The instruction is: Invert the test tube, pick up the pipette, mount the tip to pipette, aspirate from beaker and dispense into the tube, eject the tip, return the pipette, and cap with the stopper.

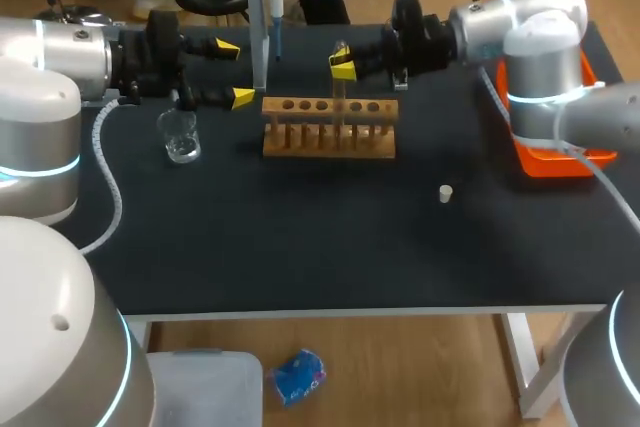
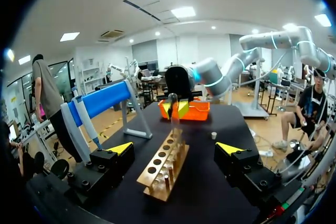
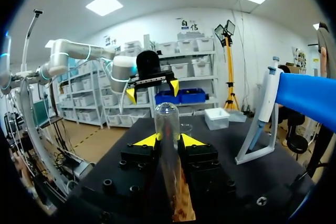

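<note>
Right end effector (image 1: 343,69) pinches the test tube (image 3: 167,124) upside down above the wooden rack (image 1: 330,129). Left end effector (image 1: 232,74), spread wide, hangs left of the rack, near the beaker (image 1: 181,137).

No text, label, number or sign could be read on the desk (image 1: 300,247), rack (image 1: 330,139), test tube (image 3: 167,129) or pipette (image 3: 262,109).

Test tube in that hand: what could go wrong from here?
The test tube is pinched by the right hand's two tips and might slip when turned. Its lower end is at the wooden rack and could catch on it. The open left hand, near the beaker, might bump it.
</note>
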`<state>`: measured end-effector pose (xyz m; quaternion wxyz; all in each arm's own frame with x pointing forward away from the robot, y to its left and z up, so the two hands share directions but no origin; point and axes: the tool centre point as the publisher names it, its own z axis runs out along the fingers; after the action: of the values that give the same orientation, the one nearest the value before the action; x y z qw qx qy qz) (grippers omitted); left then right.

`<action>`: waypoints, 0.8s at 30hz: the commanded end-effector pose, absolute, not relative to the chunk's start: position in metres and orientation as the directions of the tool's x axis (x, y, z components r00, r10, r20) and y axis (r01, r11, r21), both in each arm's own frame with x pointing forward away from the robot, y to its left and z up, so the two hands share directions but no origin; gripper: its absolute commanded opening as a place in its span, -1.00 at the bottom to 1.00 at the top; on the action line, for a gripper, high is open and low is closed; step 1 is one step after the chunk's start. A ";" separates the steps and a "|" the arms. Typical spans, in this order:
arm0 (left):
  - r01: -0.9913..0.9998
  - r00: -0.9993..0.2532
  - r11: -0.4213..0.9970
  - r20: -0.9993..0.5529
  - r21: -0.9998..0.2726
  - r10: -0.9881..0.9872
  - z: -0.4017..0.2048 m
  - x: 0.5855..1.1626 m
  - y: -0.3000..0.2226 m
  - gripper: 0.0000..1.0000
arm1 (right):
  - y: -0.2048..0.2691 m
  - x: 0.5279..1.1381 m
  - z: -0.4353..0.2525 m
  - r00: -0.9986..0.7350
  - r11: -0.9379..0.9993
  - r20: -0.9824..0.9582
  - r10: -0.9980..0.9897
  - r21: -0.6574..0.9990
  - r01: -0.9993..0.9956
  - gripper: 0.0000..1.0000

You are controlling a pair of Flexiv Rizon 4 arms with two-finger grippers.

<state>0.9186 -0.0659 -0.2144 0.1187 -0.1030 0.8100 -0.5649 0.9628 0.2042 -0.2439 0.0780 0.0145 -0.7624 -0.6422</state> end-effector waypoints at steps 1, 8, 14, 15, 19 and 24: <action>-0.032 -0.951 0.340 -0.077 -0.940 -0.301 -0.215 0.918 -0.066 1.00 | 0.200 0.959 -0.234 -0.987 0.184 0.100 -0.123 0.980 0.076 -1.00; -0.032 -0.951 0.340 -0.077 -0.940 -0.301 -0.215 0.918 -0.066 1.00 | 0.199 0.958 -0.225 -0.988 0.178 0.096 -0.121 0.981 0.073 -1.00; -0.032 -0.951 0.340 -0.077 -0.940 -0.301 -0.215 0.918 -0.066 1.00 | 0.199 0.958 -0.218 -0.989 0.168 0.089 -0.118 0.983 0.069 -1.00; -0.032 -0.951 0.340 -0.077 -0.940 -0.301 -0.215 0.918 -0.066 1.00 | 0.199 0.958 -0.215 -0.989 0.164 0.088 -0.116 0.984 0.068 -1.00; -0.032 -0.951 0.340 -0.077 -0.940 -0.301 -0.215 0.918 -0.066 1.00 | 0.198 0.958 -0.206 -0.990 0.154 0.081 -0.113 0.986 0.063 -1.00; -0.032 -0.951 0.340 -0.077 -0.940 -0.301 -0.215 0.918 -0.066 1.00 | 0.194 0.958 -0.189 -0.991 0.140 0.075 -0.110 0.988 0.059 -1.00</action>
<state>0.9186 -0.0659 -0.2144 0.1187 -0.1030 0.8100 -0.5649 0.9616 0.1990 -0.1974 0.0670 0.0187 -0.7493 -0.6585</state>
